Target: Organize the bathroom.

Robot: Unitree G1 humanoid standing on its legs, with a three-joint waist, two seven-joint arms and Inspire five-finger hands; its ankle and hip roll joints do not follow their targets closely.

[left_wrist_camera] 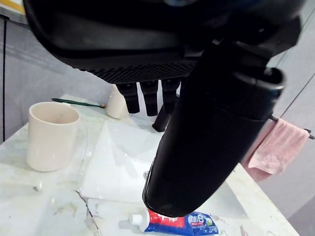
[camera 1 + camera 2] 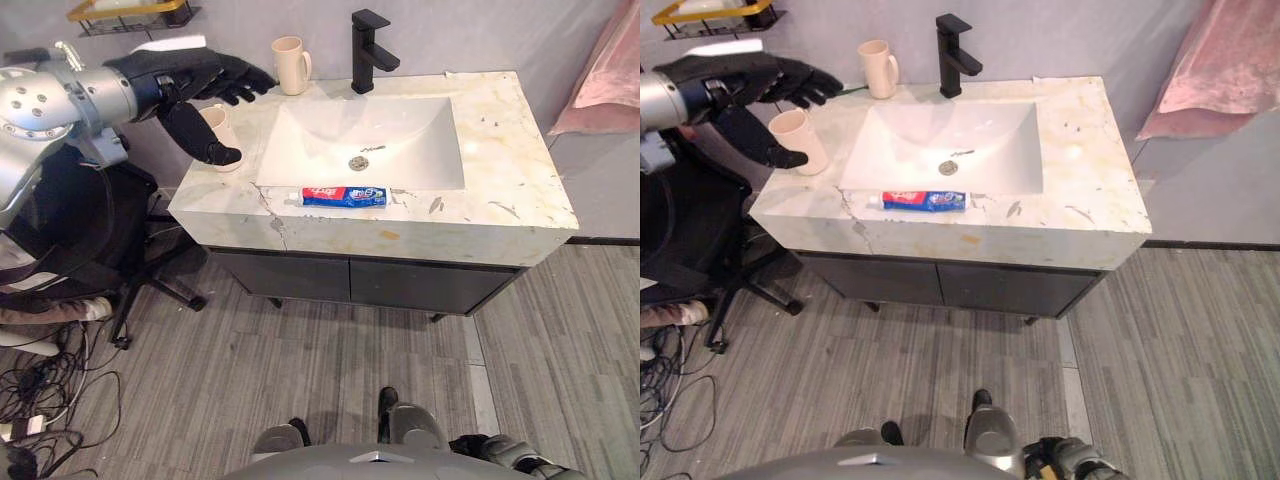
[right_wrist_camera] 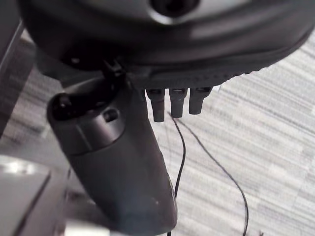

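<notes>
**Left hand spread above the cup beside the basin**

The left hand (image 2: 190, 80) hovers with fingers straight and thumb apart, grasping nothing, over the near cup (image 2: 798, 140) on the marble surface (image 2: 500, 190) left of the basin (image 2: 365, 140). A toothpaste tube (image 2: 343, 196) lies along the basin's front edge. A second cup (image 2: 291, 65) stands by the black faucet (image 2: 368, 50) behind the basin. The right hand (image 3: 147, 147) hangs over the floor, fingers released.

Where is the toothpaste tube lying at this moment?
In the left eye view, the toothpaste tube lies flat on the counter's front edge, just in front of the sink basin, below the drain.
</notes>
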